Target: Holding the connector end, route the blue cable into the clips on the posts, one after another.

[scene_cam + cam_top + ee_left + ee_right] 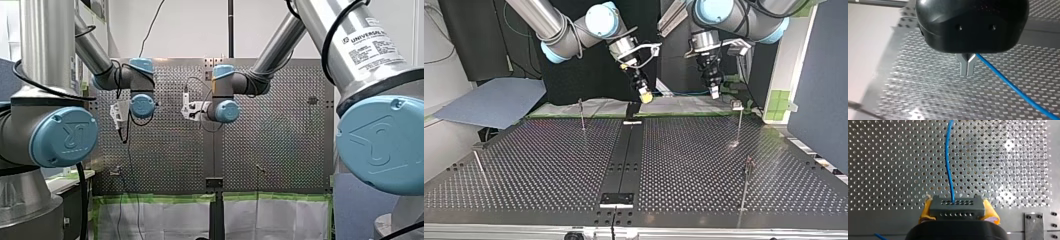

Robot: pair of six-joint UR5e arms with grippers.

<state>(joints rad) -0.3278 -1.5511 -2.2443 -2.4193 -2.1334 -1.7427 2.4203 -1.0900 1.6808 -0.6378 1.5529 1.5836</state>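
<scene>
The blue cable (949, 162) is one thin, plain blue strand. It leaves a hole in the upper row of the connector (957, 203), a flat dark grey block with two rows of small holes. From there it runs ahead over the perforated table (885, 157) with a slight bend.

On my right gripper (957, 210) the jaws are pinching the connector from both sides, with the yellow pads (991, 212) against its ends.

On my left gripper (967, 71) the metal jaws are pressed together at the tips. The cable emerges from under the black body just beside the jaw roots and slants away over the table. I can't tell if it's clamped there.

In the top view both grippers hang above the table's far edge. Thin posts (582, 114) stand well apart on the table, and their clips are too small to read.
</scene>
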